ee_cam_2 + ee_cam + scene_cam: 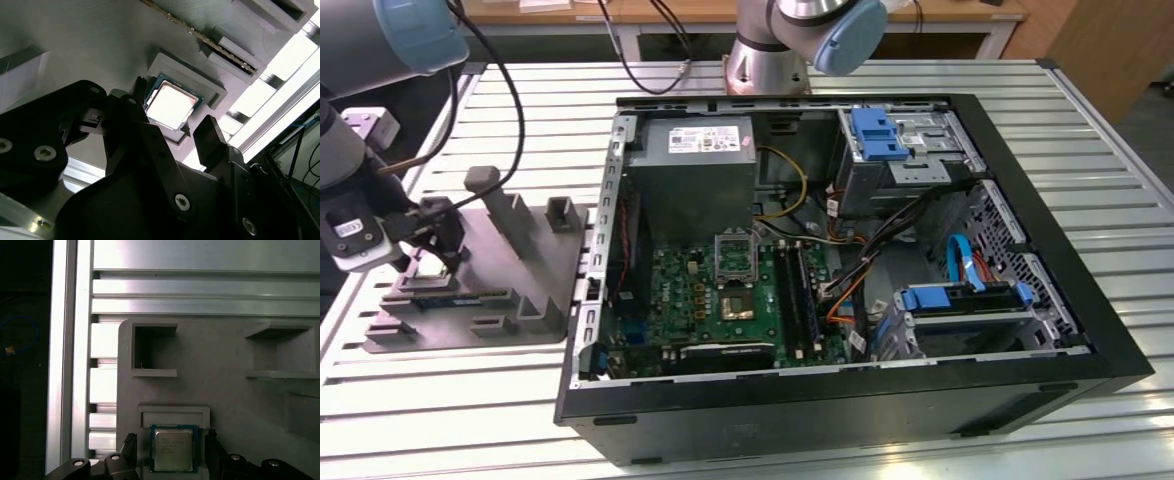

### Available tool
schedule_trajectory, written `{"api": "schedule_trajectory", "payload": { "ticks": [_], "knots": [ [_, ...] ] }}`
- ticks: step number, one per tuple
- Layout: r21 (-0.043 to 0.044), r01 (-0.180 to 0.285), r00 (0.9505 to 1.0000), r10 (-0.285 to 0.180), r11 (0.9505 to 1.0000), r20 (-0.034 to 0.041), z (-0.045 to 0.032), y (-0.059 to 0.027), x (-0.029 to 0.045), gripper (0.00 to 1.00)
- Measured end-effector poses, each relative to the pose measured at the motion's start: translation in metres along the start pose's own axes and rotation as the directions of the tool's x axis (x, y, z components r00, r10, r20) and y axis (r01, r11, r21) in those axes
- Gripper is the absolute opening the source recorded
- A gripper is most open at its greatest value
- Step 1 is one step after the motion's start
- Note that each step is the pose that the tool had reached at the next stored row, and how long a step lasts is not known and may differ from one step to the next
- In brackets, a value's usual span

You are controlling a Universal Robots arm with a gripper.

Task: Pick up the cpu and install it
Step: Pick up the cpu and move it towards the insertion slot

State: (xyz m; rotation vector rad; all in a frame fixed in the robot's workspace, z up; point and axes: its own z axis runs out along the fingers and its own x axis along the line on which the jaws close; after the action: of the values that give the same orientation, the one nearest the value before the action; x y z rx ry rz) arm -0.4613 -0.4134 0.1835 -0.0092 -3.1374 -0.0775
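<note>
Lying in the fixture (225,350), the cpu (172,450) sits between the open, empty jaws.

Soft even overhead light in the exterior view, bench (1107,170) slats shining pale, cpu (171,105) lid blown out by glare in the second wrist view, shadowed fixture (225,390) pockets in the first wrist view

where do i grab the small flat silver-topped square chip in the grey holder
Take its two opposite side edges, coming straight down: the thin square silver-topped cpu lies flat, top up, in a shallow pocket of the grey fixture. The open gripper straddles it.
</note>
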Motion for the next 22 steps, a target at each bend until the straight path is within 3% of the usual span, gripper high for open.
{"api": "schedule_trajectory", "payload": {
  "ticks": [22],
  "knots": [
    [0.0, 0.0, 1.0, 0.0, 1.0, 0.0001, 0.0037, 0.0009, 0.0, 0.65]
  ]
}}
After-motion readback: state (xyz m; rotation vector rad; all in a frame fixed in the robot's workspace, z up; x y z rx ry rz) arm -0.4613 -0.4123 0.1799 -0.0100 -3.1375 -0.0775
